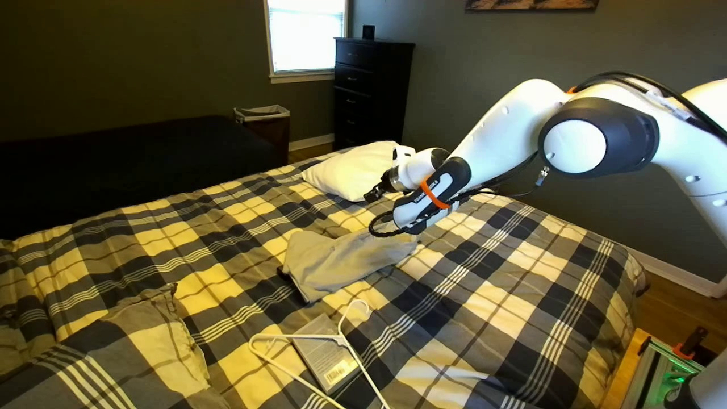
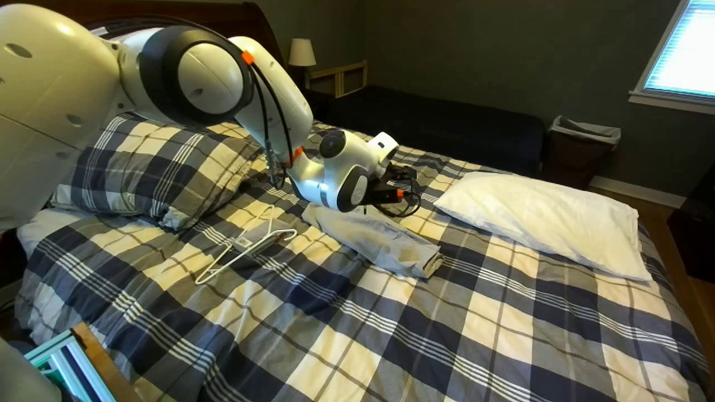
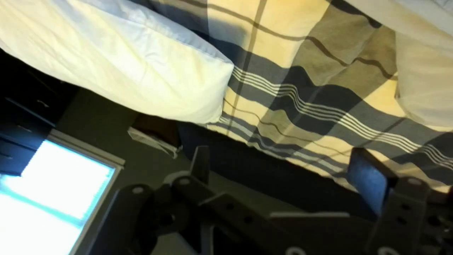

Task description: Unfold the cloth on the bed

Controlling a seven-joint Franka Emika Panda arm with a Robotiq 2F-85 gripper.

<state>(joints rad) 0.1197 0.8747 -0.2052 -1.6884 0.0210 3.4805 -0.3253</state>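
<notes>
Gripper, foremost in the wrist view: jaws wide apart, held above the plaid-covered bed. Grey cloth, in both exterior views: folded and rumpled on the middle of the bed, partly screened by the robot's arm. Near it, a white hanger lies across a flat case bearing a barcode. Toward opposite ends of the bed rest a white pillow and a plaid pillow; across the room from me stand a dark dresser and a lined bin.
</notes>
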